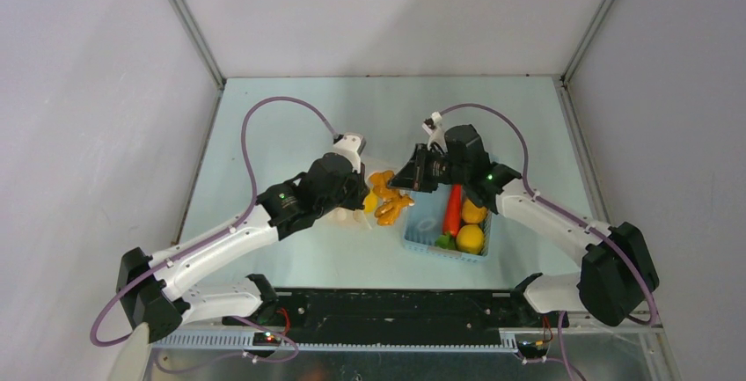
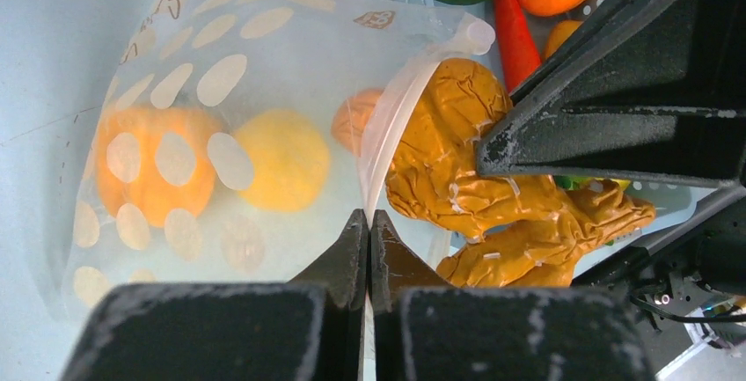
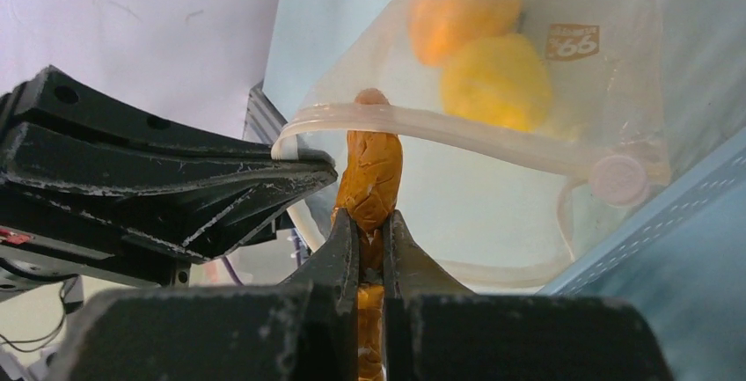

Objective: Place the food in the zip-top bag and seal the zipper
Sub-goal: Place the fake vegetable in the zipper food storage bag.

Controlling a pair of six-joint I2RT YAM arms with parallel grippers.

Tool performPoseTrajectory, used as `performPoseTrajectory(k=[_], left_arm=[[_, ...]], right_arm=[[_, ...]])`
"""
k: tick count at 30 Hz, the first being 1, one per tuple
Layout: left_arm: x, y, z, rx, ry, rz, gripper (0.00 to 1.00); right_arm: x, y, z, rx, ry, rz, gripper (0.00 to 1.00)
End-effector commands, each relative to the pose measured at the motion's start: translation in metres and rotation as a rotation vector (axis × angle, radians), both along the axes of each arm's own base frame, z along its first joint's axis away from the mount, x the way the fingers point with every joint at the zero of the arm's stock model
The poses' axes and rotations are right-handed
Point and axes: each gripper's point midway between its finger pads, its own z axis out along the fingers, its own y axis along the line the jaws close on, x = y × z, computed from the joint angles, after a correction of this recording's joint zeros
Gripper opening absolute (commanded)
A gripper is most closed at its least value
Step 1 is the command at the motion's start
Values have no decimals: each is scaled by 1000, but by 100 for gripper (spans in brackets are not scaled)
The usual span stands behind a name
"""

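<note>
The clear dotted zip-top bag [image 2: 220, 82] is held up by its rim with its mouth open. An orange piece [image 2: 149, 165], a yellow piece [image 2: 281, 159] and a tan bit [image 2: 352, 121] are inside it. My left gripper [image 2: 369, 216] is shut on the bag's white rim strip [image 2: 396, 108]. My right gripper [image 3: 371, 218] is shut on a crinkled orange-brown food piece [image 3: 374, 165] and holds it at the bag's mouth, its tip just past the rim [image 3: 457, 130]. The white slider [image 3: 618, 174] sits at the rim's right end. In the top view the two grippers [image 1: 356, 196] [image 1: 400, 179] meet mid-table over that piece [image 1: 387, 198].
A light blue perforated basket [image 1: 422, 240] stands right of the bag. It holds a red-orange carrot [image 1: 452, 209], two yellow fruits [image 1: 470, 238] and a green piece [image 1: 445, 242]. Grey walls enclose the table on three sides.
</note>
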Motion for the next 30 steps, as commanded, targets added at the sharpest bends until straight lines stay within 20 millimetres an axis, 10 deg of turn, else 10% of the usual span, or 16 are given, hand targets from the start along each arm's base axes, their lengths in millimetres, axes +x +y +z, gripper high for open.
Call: performPoseTrajectory(k=[1,12,30], left_arm=[[1,-9,15,-55,-41,-42,0],[-13,-24,24,-130,-31,-146,0],[-11,-18,35,-178,-58,-92,0]], right_arm=[[15,5,17,56,13,-47,0],[55,-1,-6,3,57,-324,0],[37,50,-26,-65,-69,-376,19]])
